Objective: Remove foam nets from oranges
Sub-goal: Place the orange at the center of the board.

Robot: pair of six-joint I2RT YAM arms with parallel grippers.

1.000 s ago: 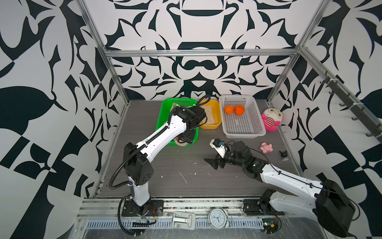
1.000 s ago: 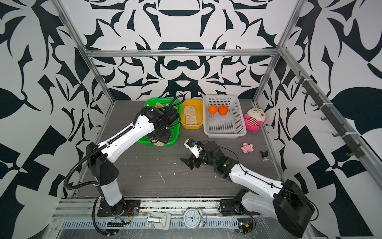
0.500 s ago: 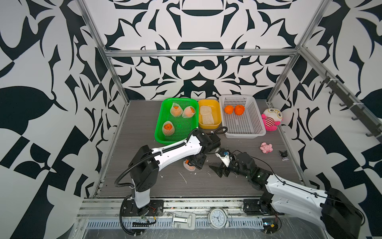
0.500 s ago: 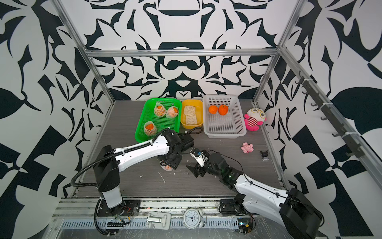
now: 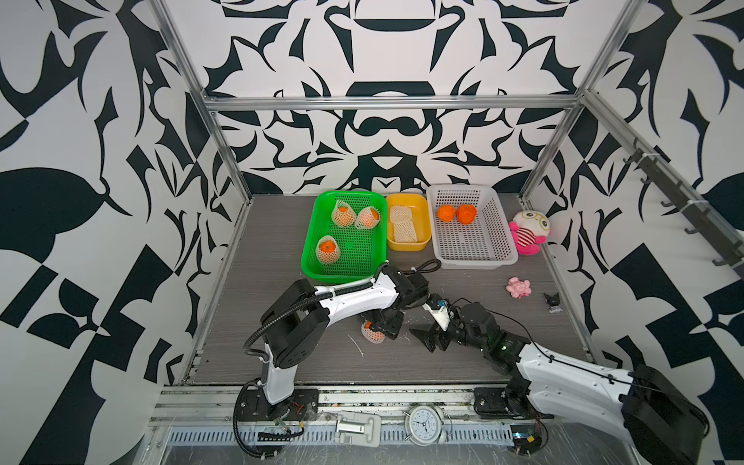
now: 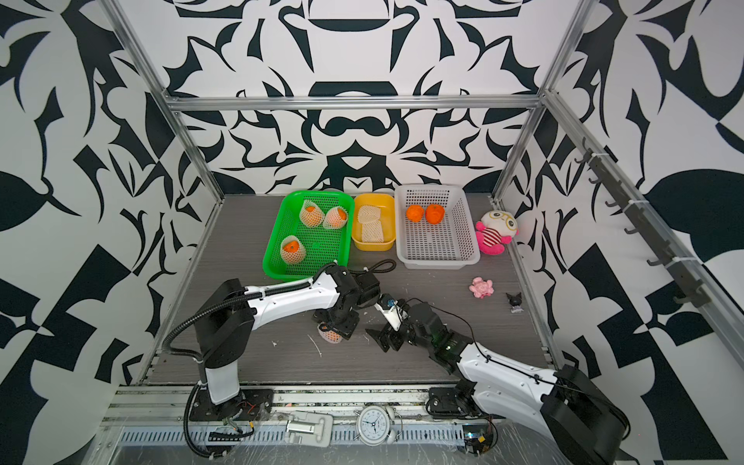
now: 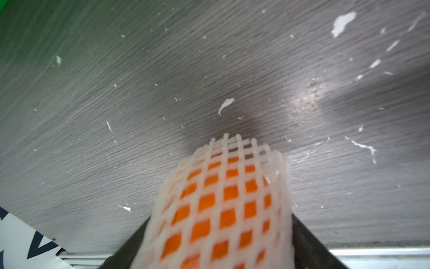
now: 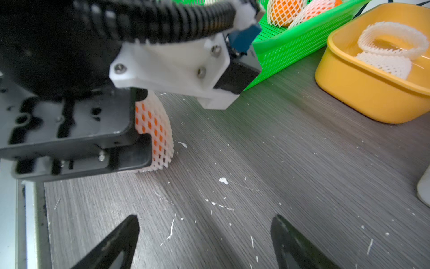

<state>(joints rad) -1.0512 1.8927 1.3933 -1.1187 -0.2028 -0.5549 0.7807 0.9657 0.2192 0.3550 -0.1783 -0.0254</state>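
Our left claw [image 5: 381, 324] opens around 1 small round orange [image 7: 206, 201] inside its white foam mesh net [image 7: 224, 149]. It stands on the grey wood-grain tabletop [image 8: 290, 151], near middle. We think this is so that our right claw [image 8: 206, 219], open and empty just right of it, can pull the net.
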